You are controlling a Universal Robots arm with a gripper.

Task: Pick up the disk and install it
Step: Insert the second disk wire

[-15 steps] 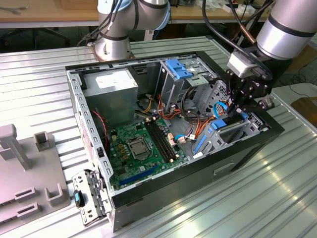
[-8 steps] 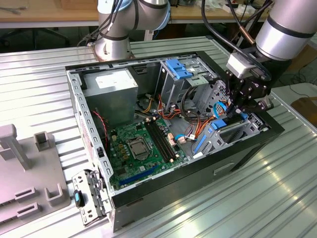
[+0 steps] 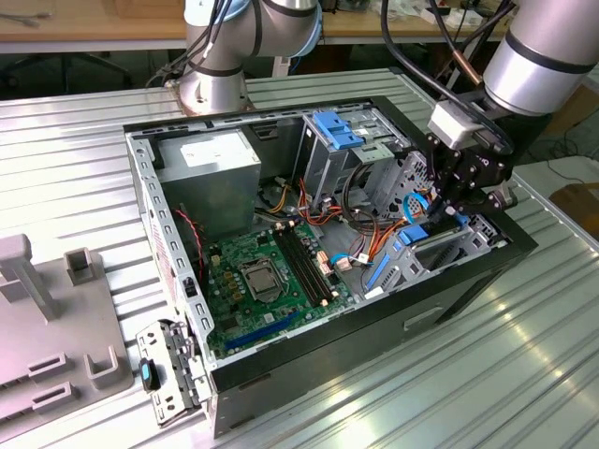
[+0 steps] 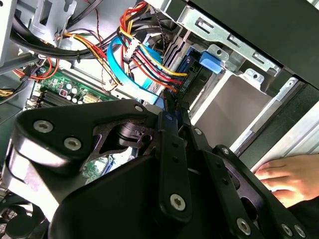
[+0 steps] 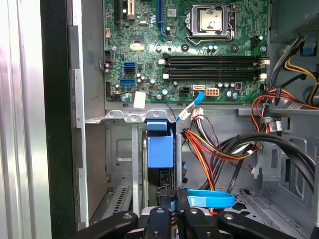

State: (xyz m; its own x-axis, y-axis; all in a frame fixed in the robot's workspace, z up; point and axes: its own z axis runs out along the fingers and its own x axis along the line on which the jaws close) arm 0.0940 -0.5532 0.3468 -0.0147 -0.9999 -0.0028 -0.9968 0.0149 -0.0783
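Note:
The disk (image 5: 159,149) stands on edge in the drive bay of the open computer case (image 3: 140,187), and its blue carrier rail shows in both wrist views. In the exterior view the disk (image 3: 413,234) sits at the case's right end, under the arm. My gripper (image 5: 172,201) reaches down onto its near edge, fingers close together with a strip of blue between them. In the second wrist view the gripper (image 4: 172,104) pinches that same thin edge of the disk (image 4: 193,74), just short of the metal bay.
Bundles of coloured cables (image 5: 209,144) and a blue flat cable (image 5: 212,199) lie right beside the bay. The motherboard (image 3: 262,281), a grey metal box (image 3: 206,164) and a blue latch piece (image 3: 337,131) fill the case. A person's hand (image 4: 289,174) rests outside the case. A grey fixture (image 3: 47,327) stands at the exterior view's left.

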